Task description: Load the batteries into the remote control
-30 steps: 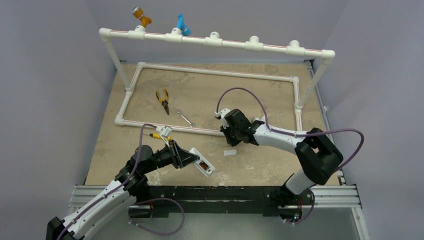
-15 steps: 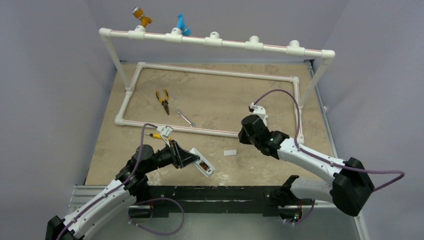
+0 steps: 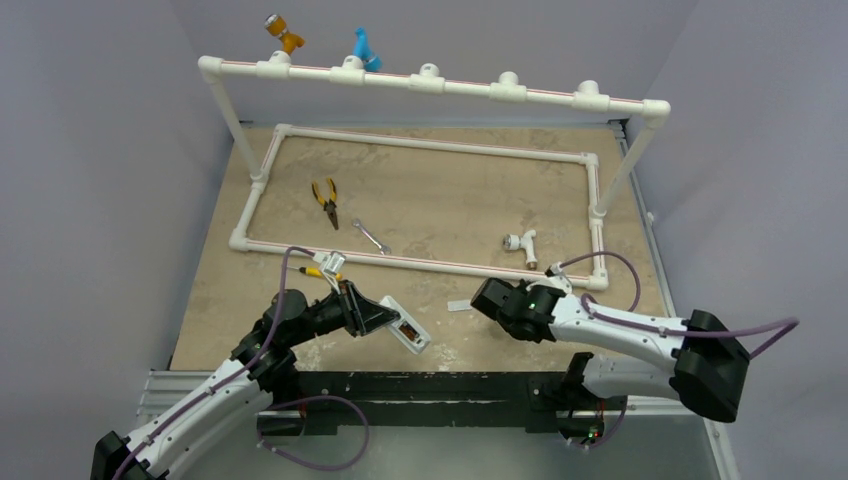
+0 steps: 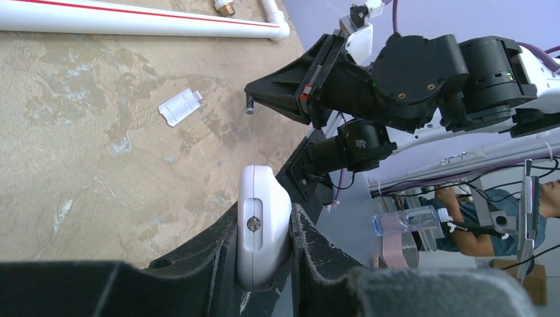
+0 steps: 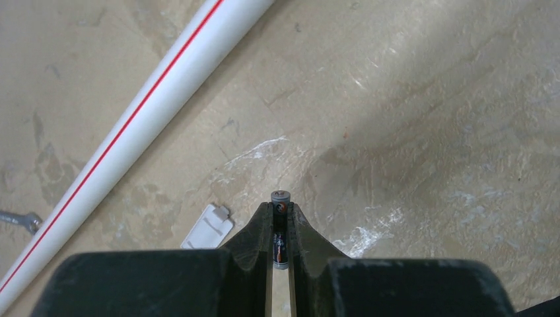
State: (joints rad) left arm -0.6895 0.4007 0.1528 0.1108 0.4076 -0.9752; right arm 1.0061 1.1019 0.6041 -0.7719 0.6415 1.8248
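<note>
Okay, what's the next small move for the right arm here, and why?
Probably ease the right end effector leftward toward the remote control. It is shut on a battery, the left end effector holds the remote, and a gap separates the two.

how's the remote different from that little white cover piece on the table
The remote control is clamped in the left gripper; the cover piece lies loose and flat on the table, nothing touching it. The remote control is longer and thicker, with a rounded end; the cover piece is a thin plate with a small tab. Both are white plastic.
</note>
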